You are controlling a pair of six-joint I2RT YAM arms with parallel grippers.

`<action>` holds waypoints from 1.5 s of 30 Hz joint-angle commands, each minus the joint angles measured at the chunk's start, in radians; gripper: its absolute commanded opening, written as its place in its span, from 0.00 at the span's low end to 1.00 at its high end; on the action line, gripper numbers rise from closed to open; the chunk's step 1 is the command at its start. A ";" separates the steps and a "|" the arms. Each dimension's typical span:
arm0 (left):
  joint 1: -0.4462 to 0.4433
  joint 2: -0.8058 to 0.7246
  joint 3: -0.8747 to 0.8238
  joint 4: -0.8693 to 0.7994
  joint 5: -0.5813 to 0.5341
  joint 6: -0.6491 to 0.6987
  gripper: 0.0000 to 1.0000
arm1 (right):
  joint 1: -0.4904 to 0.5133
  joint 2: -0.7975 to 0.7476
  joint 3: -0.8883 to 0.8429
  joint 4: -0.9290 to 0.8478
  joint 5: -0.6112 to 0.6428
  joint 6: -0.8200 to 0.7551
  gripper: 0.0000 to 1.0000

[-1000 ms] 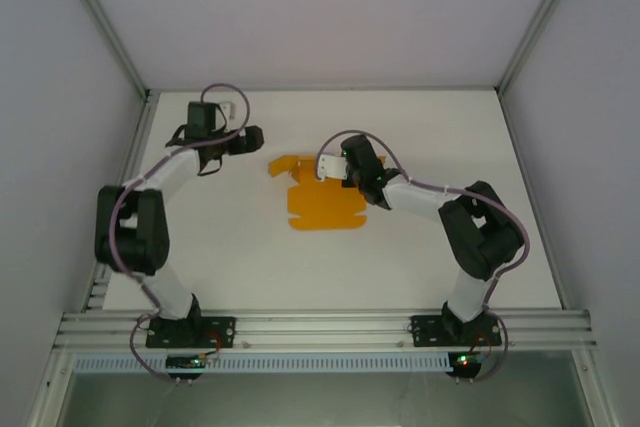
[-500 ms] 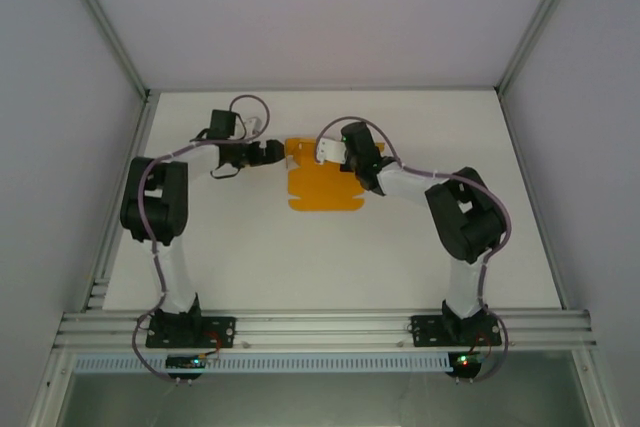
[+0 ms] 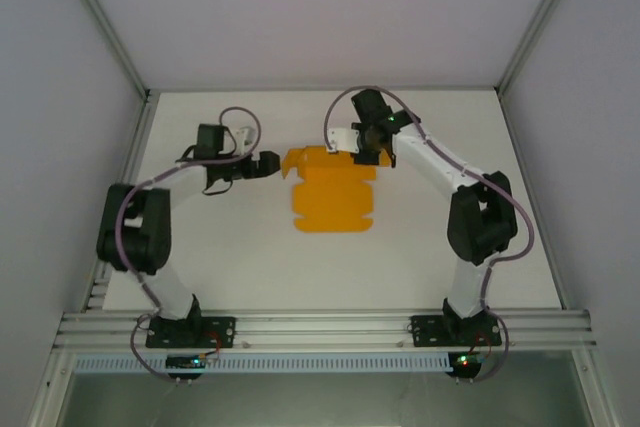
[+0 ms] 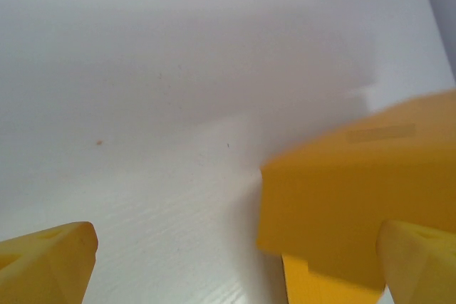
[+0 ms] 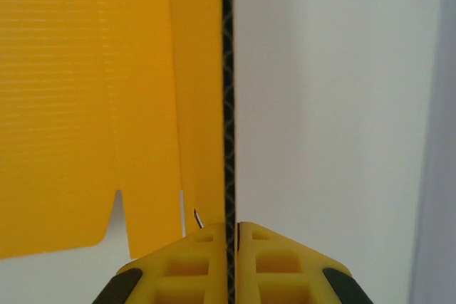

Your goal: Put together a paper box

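paper box [image 3: 333, 197]: ribbed orange card, flaps | right claw [image 5: 231, 227]: pinching its edge | left claw [image 3: 270, 165]: released

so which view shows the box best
Top external: the box shows whole, a mostly flat orange sheet with its far edge raised. The left wrist catches a blurred folded corner; the right wrist sees one panel edge-on, pinched in the right end effector, beside a flat stretch of card.
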 commanded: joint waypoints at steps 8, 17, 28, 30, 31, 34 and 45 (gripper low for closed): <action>0.021 0.026 0.015 -0.012 -0.055 -0.020 1.00 | 0.042 0.001 -0.129 -0.054 -0.094 0.019 0.00; -0.026 0.140 0.060 -0.010 -0.008 -0.009 1.00 | 0.068 -0.025 -0.395 0.554 0.178 0.031 0.04; -0.072 0.176 0.050 0.003 -0.029 -0.016 1.00 | 0.141 -0.109 -0.626 0.970 0.315 0.032 0.01; -0.064 0.156 0.030 0.030 -0.033 -0.042 1.00 | 0.140 -0.129 -0.644 0.962 0.312 0.042 0.01; -0.057 0.137 0.018 0.051 -0.026 -0.057 1.00 | 0.140 -0.137 -0.652 0.950 0.311 0.042 0.01; -0.041 0.072 -0.009 0.107 -0.013 -0.082 1.00 | 0.145 -0.141 -0.667 0.937 0.324 0.042 0.01; 0.012 0.005 -0.015 -0.009 -0.325 -0.097 1.00 | 0.216 -0.192 -0.802 1.149 0.434 -0.030 0.02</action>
